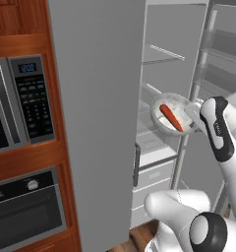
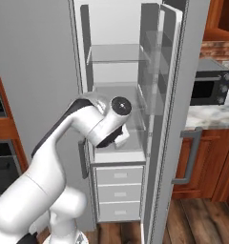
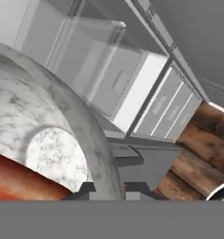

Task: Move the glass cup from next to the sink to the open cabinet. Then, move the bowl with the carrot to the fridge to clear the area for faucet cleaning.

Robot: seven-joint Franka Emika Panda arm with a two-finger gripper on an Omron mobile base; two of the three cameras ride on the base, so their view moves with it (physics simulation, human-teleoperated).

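Bowl (image 1: 172, 116) is stiff and light, but tilted; my claw (image 1: 192, 118) is clamped on its rim, so carrot (image 1: 170, 117) may slide near fridge (image 1: 165, 59) shelf.

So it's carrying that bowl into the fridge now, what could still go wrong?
The bowl looks tilted in the gripper, which pinches just its rim, so the carrot might slide out, or the bowl might slip. It also hangs in front of the fridge shelves with the open door close beside the arm, so the bowl could knock a shelf edge going in.
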